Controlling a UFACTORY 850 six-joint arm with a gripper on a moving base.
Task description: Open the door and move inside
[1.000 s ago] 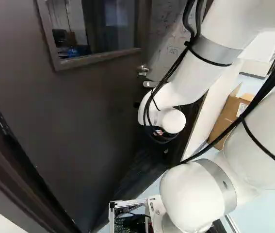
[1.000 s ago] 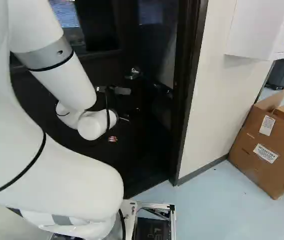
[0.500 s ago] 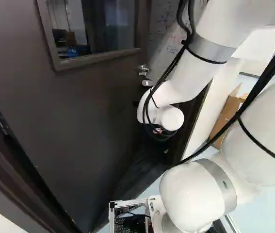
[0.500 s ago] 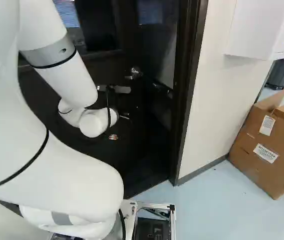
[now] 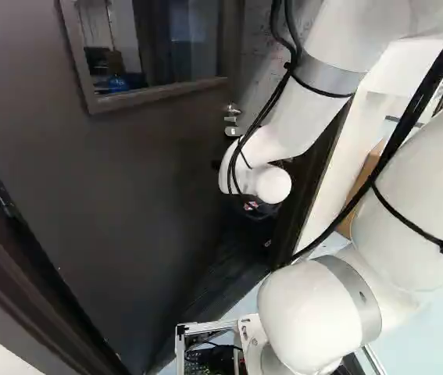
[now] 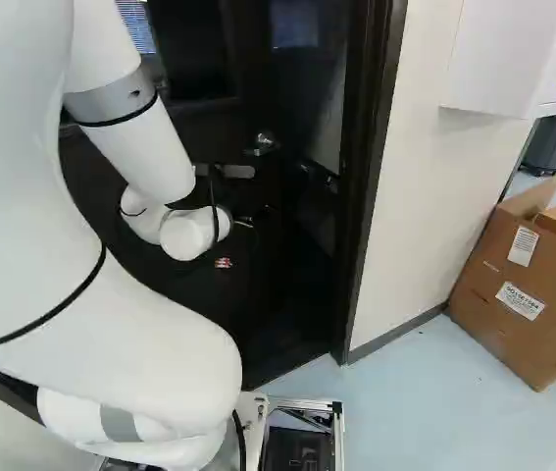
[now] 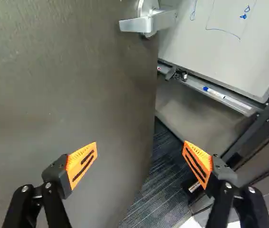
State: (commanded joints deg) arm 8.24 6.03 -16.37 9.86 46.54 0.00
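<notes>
The dark door (image 5: 151,180) with a window stands ajar, a gap between its free edge and the frame (image 6: 366,186). Its silver lever handle (image 6: 263,144) also shows in the wrist view as the handle (image 7: 143,23), ahead of the fingers and touched by neither. Most of my gripper (image 5: 216,165) is hidden behind the white wrist in the left base view, low beside the handle. Seen from the wrist, the gripper (image 7: 140,145) is open and empty: one orange pad (image 7: 82,164) is over the door face, the other (image 7: 197,164) over the gap.
Through the gap show a whiteboard (image 7: 229,42), its tray with a marker (image 7: 214,92), and dark carpet (image 7: 160,190). Right of the frame stand a pale wall (image 6: 425,177), a white cabinet (image 6: 493,59) and a cardboard box (image 6: 523,285) on the floor.
The wrist has shifted slightly up and left in the left base view, and the forearm rightward in the right base view. Door and base look unmoved.
</notes>
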